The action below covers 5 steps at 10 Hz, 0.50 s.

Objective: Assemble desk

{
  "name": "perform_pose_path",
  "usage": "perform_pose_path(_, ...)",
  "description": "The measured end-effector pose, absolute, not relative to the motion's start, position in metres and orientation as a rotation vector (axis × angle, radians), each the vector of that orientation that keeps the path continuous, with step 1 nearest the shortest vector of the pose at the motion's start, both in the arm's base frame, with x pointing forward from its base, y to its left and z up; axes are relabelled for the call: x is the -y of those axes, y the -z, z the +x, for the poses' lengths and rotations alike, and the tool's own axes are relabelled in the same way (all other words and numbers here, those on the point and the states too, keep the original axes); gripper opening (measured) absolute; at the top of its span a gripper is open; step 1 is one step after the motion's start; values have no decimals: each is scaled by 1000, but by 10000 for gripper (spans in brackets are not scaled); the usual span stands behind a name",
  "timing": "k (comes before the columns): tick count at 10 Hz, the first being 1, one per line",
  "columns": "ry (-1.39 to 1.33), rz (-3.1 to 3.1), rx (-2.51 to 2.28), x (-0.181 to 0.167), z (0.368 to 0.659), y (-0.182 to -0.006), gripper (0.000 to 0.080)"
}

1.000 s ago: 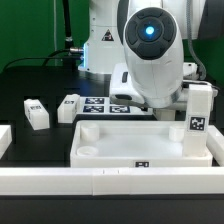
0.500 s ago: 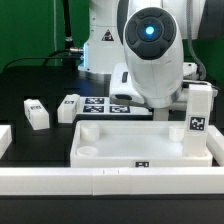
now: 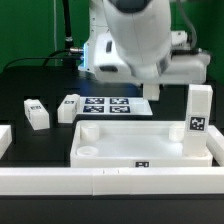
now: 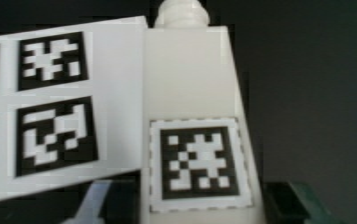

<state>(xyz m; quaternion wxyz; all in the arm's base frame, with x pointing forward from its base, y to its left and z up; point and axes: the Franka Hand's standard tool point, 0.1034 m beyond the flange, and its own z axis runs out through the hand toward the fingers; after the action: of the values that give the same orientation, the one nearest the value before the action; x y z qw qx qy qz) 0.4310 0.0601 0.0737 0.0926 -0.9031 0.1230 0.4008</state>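
Exterior view: the tabletop [image 3: 110, 157] lies on the black table [image 3: 30, 85]. It is a smooth, matte white plastic tray, rectangular, with a raised rim. Round sockets are moulded into its corners on the exterior view's left, and a small black-and-white tag sits on its front wall. At the tray's end on the exterior view's right, the upright leg [image 3: 200, 112] stands as a square white post with a tag on its face.

Two more square posts lie flat on the table on the exterior view's left, apart from the tray. They are the first loose leg [image 3: 37, 113] and the second loose leg [image 3: 70, 107], and the second lies just beside the marker board [image 3: 108, 105]. A long white border rail [image 3: 110, 182] runs across the front.

The arm [image 3: 135, 40] is glossy white, rounded and blurred, and it hangs over the far side of the tray. It partly hides its own claw, but this view shows the held leg below the claw.

Wrist view: the gripper [image 4: 196, 200] pinches the held leg [image 4: 189, 90]. Dark fingers [image 4: 90, 203] press in on its two sides. This leg is a straight, square-edged white post with a slightly grainy plastic surface. It carries a square pixel-pattern tag [image 4: 196, 160] and ends in a rounded stub [image 4: 182, 14]. The flat marker board [image 4: 50, 110] lies close beside it, printed with bold black tags. I cannot tell whether the post rests on the table or is clear of it.
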Motion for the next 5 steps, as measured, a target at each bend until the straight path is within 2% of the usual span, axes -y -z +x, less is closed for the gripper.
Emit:
perform_pose_path(2, -1143, -2697, -343, -60, 455, -97, 285)
perform_pose_path(5, -1054, -2737, -356, -59, 462, -90, 285)
